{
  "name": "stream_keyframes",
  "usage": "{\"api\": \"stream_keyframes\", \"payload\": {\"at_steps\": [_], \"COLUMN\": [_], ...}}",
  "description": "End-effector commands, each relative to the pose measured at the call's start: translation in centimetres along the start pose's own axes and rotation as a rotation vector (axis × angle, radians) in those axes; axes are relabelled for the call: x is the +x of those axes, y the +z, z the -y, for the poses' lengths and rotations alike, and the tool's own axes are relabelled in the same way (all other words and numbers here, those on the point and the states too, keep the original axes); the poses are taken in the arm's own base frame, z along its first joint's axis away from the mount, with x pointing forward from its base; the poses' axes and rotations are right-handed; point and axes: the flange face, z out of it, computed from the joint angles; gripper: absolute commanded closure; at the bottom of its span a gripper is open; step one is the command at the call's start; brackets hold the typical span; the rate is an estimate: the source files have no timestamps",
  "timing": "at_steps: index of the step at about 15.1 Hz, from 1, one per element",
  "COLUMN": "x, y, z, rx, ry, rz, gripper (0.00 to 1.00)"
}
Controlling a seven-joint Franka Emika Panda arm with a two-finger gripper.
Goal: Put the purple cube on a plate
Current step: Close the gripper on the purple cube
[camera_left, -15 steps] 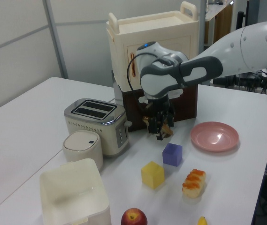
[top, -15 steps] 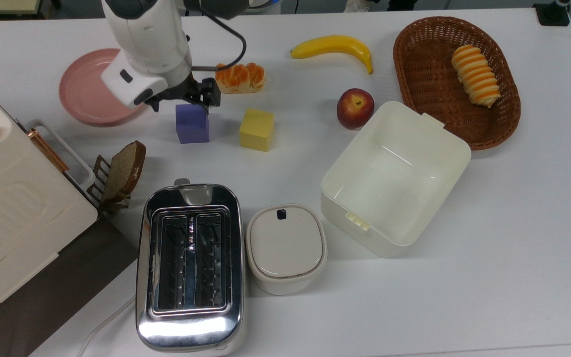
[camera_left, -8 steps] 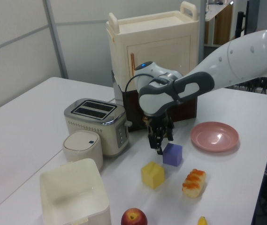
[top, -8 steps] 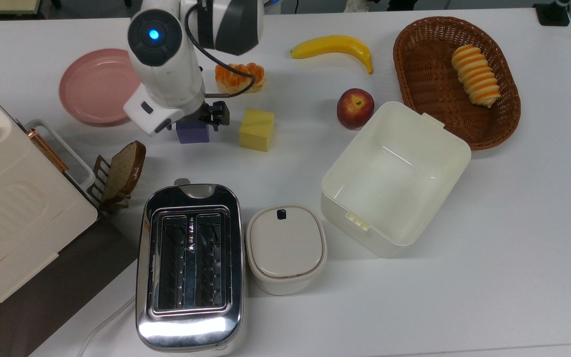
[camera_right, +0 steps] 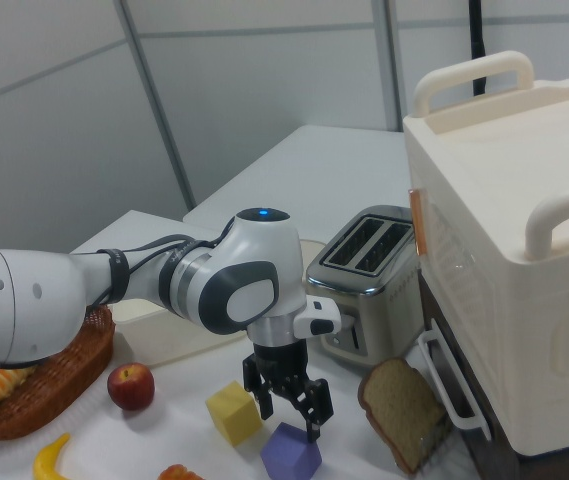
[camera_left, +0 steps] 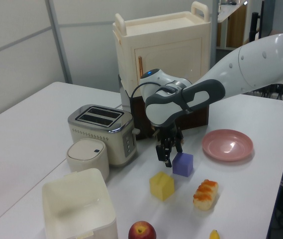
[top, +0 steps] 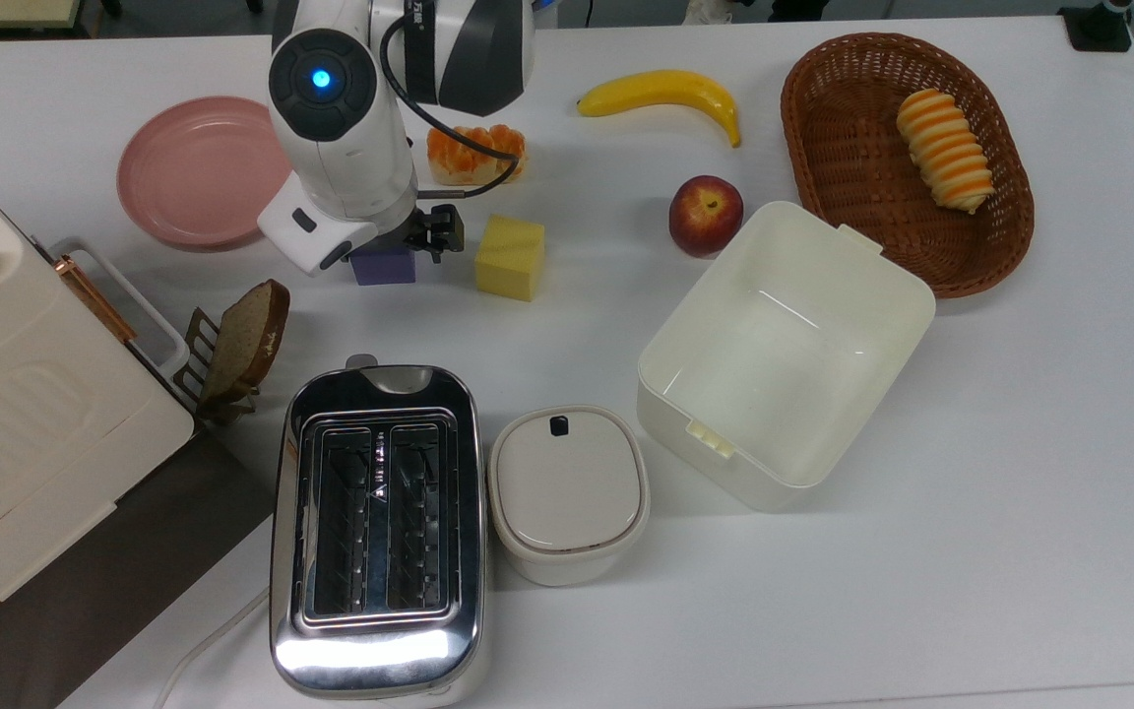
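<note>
The purple cube (top: 385, 266) rests on the white table, a short way to the top view's right of the pink plate (top: 178, 167); the arm's hand covers its upper part. My gripper (top: 385, 246) is open and hangs over the cube but off its centre, one black finger (top: 437, 231) showing past the cube's right side. In the right view the gripper (camera_right: 289, 408) spreads just above the cube (camera_right: 292, 452). In the left view the gripper (camera_left: 171, 152) sits at the top edge of the cube (camera_left: 183, 164), with the plate (camera_left: 228, 145) to its right. Nothing is held.
A yellow cube (top: 510, 257) stands close to the purple one. A piece of bread with orange topping, a banana (top: 665, 94), an apple (top: 705, 215), a wicker basket (top: 1010, 226), a white bin (top: 784, 354), a toaster (top: 375, 532), a lidded pot (top: 567, 492) and a bread slice (top: 247, 335) lie around.
The arm has come lower over the purple cube, so the open fingers now stand at the cube's top. The cube has not moved.
</note>
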Motion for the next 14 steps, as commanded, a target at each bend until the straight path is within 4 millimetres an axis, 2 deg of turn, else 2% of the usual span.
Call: {"api": "stream_keyframes", "payload": {"at_steps": [1, 5, 6, 8, 9, 12, 14], "x": [-0.2, -0.2, -0.2, -0.1, -0.2, -0.6, -1.3], "y": [0.2, 0.4, 0.7, 0.8, 0.8, 0.0, -1.2], "z": [0.4, 0.9, 1.1, 1.1, 1.0, 0.5, 0.0], "rx": [-0.013, -0.012, -0.015, -0.025, -0.032, -0.029, -0.024], "ry": [-0.016, -0.022, -0.027, -0.04, -0.046, -0.096, -0.098], "rz": [-0.004, 0.002, 0.008, 0.009, 0.012, 0.021, 0.03], "gripper": [0.0, 0.08, 0.15, 0.42, 0.52, 0.67, 0.68]}}
